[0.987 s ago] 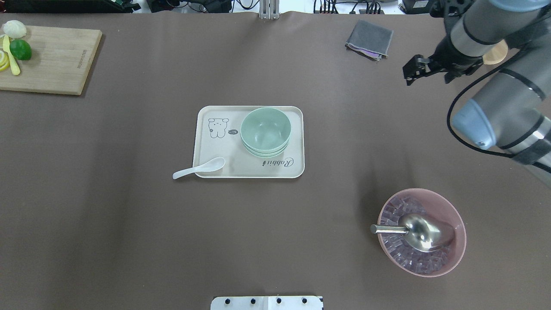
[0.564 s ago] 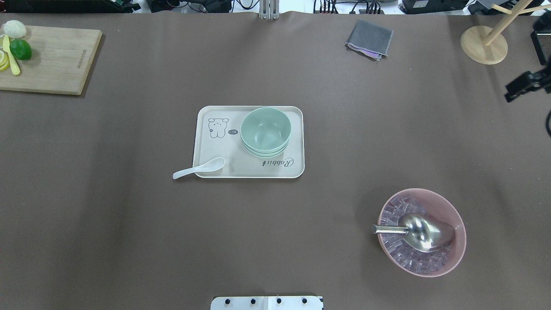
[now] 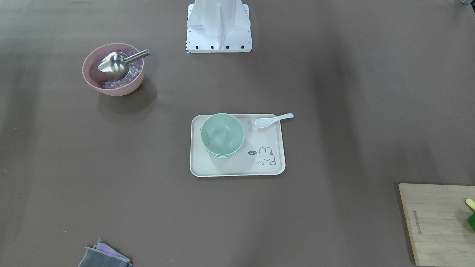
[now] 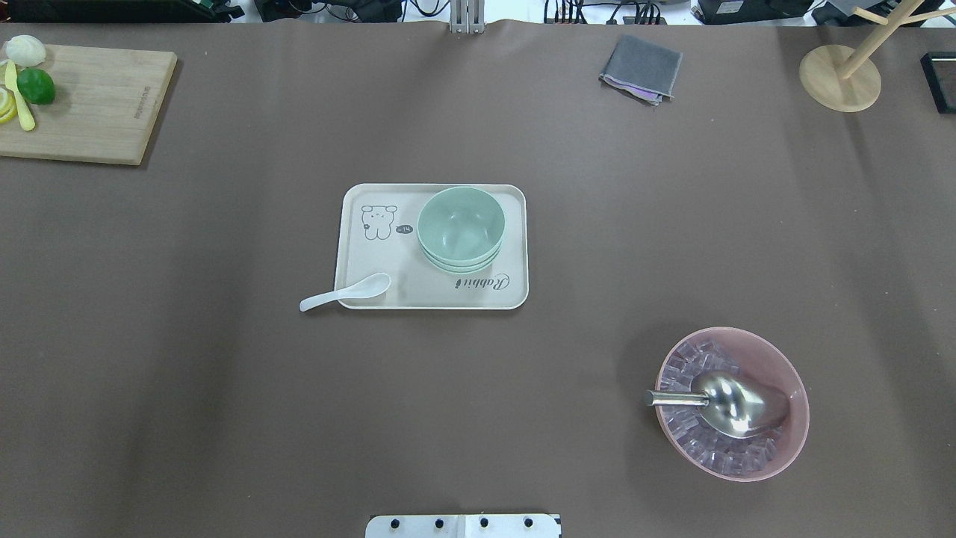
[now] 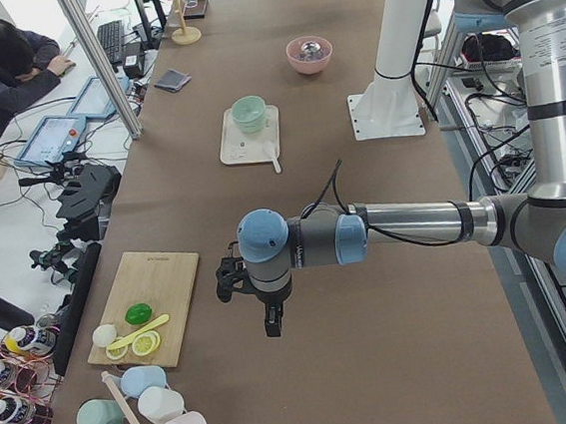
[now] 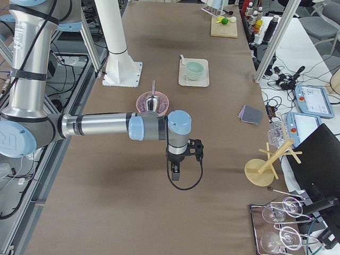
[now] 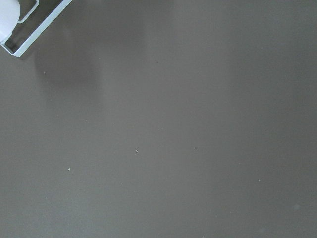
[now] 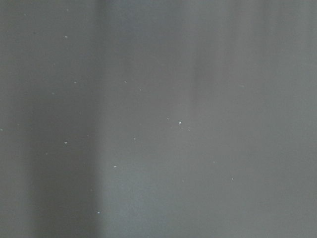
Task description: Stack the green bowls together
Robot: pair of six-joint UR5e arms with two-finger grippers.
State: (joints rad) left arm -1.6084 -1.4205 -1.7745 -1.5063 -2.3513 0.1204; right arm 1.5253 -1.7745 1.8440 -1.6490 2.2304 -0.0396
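Observation:
The green bowls [image 4: 461, 224] sit nested in one stack on the right half of a beige tray [image 4: 358, 258] at mid-table; they also show in the front view [image 3: 222, 134] and both side views [image 5: 249, 110] [image 6: 194, 69]. My left gripper [image 5: 271, 318] hangs over bare table far from the tray, near the cutting board's end. My right gripper [image 6: 176, 172] hangs over bare table at the opposite end, beyond the pink bowl. Both show only in the side views, so I cannot tell whether they are open or shut. Both wrist views show brown table, with a white object's edge in the left one's corner.
A white spoon [image 4: 345, 291] lies across the tray's front-left edge. A pink bowl [image 4: 798, 388] with ice and a metal scoop [image 4: 736, 403] stands front right. A cutting board [image 4: 89, 104] with fruit, a grey cloth [image 4: 641, 67] and a wooden stand [image 4: 840, 78] lie along the far edge.
My right arm has swung off to the right and left the overhead view. The bowl stack, tray and spoon have not moved.

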